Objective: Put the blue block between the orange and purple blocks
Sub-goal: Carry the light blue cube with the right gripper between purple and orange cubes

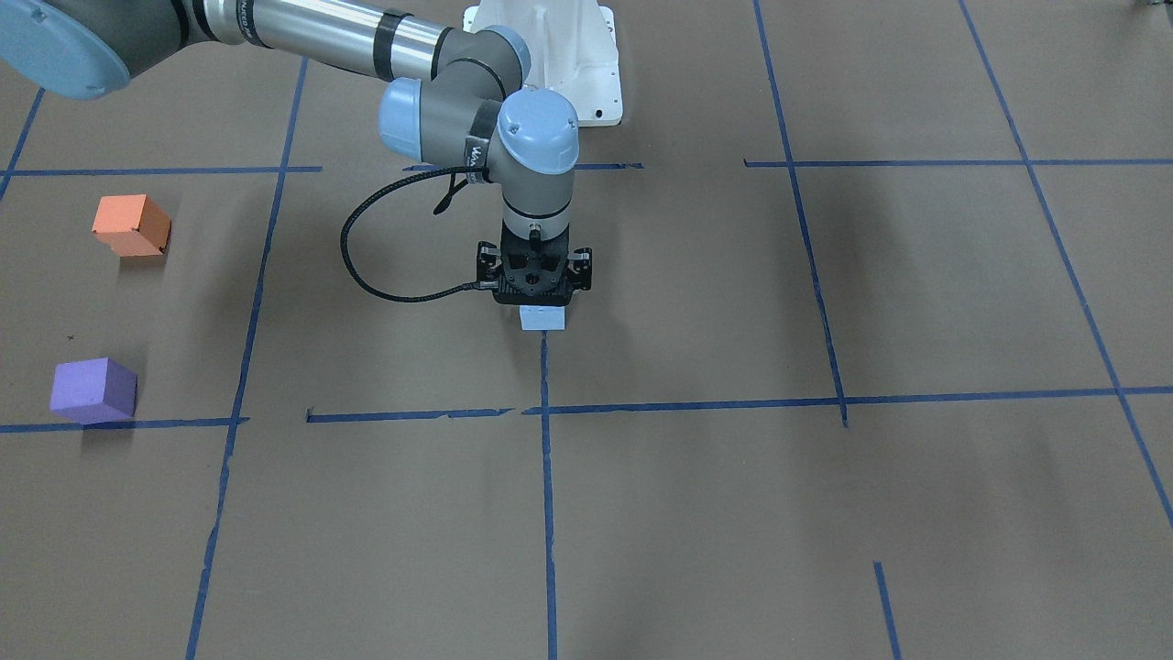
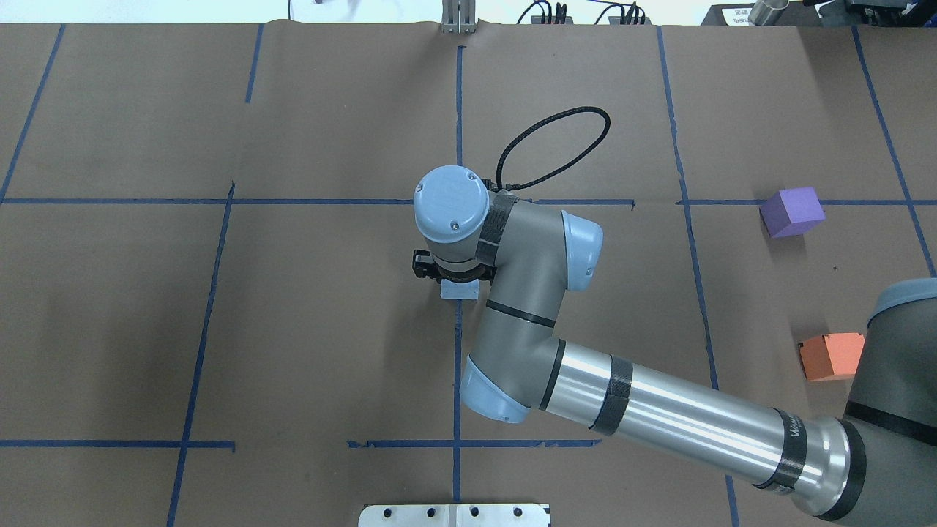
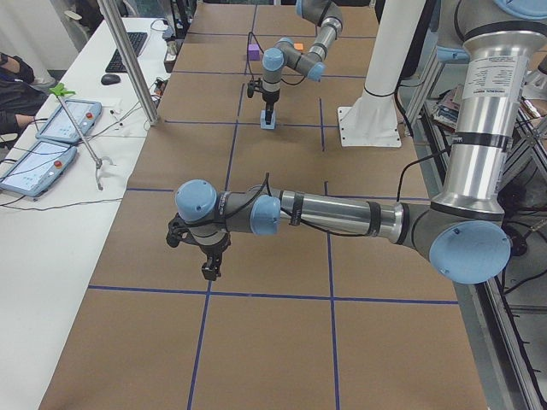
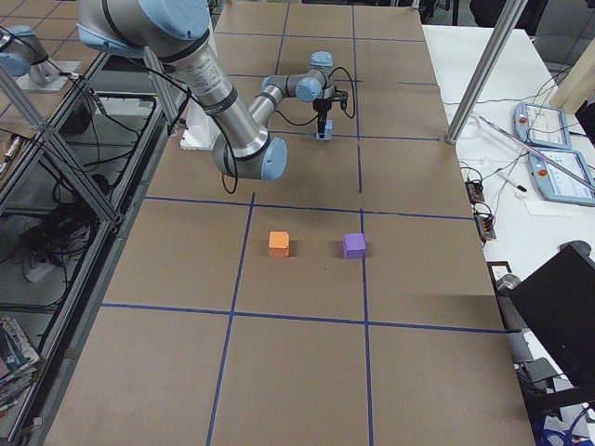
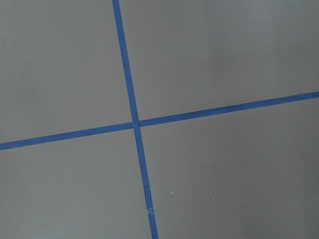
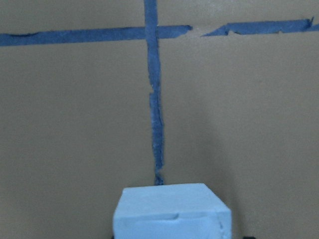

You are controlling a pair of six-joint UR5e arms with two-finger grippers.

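Two targets, the orange block (image 1: 131,225) and the purple block (image 1: 93,390), are sitting apart at the front view's left. Midway along the table (image 1: 825,513), the right hand (image 1: 541,307) is hanging directly over the blue block (image 1: 542,318), well away from them. Its grip is open, but I am unable to tell whether it is starting to close, or what the grip of the left hand (image 3: 209,272) is.

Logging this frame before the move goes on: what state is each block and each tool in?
blue block: directly beneath the right tool, far from the other blocks.
orange block: sitting on the table, untouched.
purple block: sitting on the table, apart from the orange block, untouched.
right tool: lowered over the blue block; open, whether starting to close unclear.
left tool: held above bare table; open or shut unclear.
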